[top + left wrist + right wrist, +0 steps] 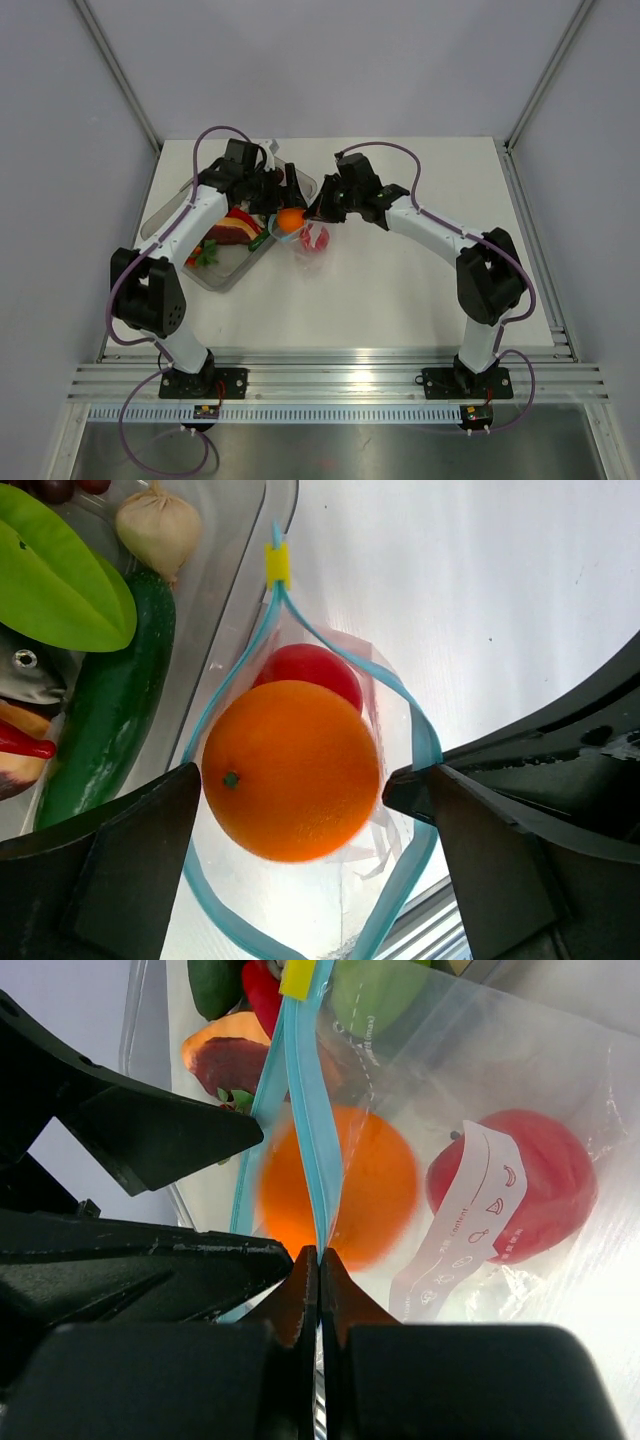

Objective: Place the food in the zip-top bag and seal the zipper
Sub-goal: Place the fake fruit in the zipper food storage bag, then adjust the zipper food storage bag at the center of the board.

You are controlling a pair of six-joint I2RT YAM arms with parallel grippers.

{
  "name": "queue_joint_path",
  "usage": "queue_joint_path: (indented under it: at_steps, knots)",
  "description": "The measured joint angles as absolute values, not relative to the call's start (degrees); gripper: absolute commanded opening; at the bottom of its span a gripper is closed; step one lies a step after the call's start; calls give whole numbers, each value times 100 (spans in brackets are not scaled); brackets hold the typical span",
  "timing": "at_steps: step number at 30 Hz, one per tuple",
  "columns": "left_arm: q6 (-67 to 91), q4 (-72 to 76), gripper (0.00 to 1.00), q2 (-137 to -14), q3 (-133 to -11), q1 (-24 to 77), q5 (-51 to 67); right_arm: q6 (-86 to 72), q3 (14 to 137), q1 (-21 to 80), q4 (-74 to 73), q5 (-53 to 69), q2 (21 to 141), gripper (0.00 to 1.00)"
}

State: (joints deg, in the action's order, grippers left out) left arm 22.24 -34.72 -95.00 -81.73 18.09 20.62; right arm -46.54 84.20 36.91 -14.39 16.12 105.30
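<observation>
Zip-top bag lies mid-table toward the far edge, touching the clear tub's right wall, mouth held open. A red piece is already inside. The orange sits at the mouth between the left gripper's wide-spread fingers and looks released. The right gripper is clenched on the zipper, lifting one lip. More food is in the tub. The bag is probably thin, limp, slippery film, so it is best held by the stiffer zipper strip near the yellow slider. The toys look light, hard and smooth, and likely to roll.
</observation>
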Motion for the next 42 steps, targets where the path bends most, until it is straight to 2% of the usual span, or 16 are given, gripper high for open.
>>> queue_joint_path:
  at_steps: [8, 15, 20, 28, 31, 32, 34, 35, 42]
  knots:
    - [2091, -3822, 98, -9432, -8532, 1870, 2040, -4676, 8326, 3726, -1302, 1619, 10403, 0]
    - [1992, -4064, 81, -8709, -8514, 1874, 1540, -4676, 8160, 3739, -1208, 1614, 10125, 0]
    - [2093, -4014, 76, -8224, -7898, 1828, 1079, -4672, 8031, 3741, -1184, 1614, 9935, 0]
    - [2126, -3944, 65, -8597, -7236, 1796, 982, -4672, 7905, 3741, -1162, 1610, 9830, 0]
    - [2143, -3907, 52, -8711, -7087, 1796, 1035, -4672, 7822, 3741, -1166, 1599, 9780, 0]
    - [2137, -3900, 36, -8724, -7061, 1796, 1085, -4672, 7802, 3741, -1168, 1599, 9765, 0]
    - [2167, -3868, 9, -8742, -7059, 1796, 1199, -4661, 7787, 3741, -1168, 1597, 9745, 0]
    - [2167, -3841, 0, -8750, -7063, 1796, 1275, -4644, 7784, 3741, -1177, 1590, 9732, 0]
    - [2102, -4069, 0, -8932, -7787, 2001, 1756, -4405, 7780, 3745, -1599, 1302, 9369, 0]
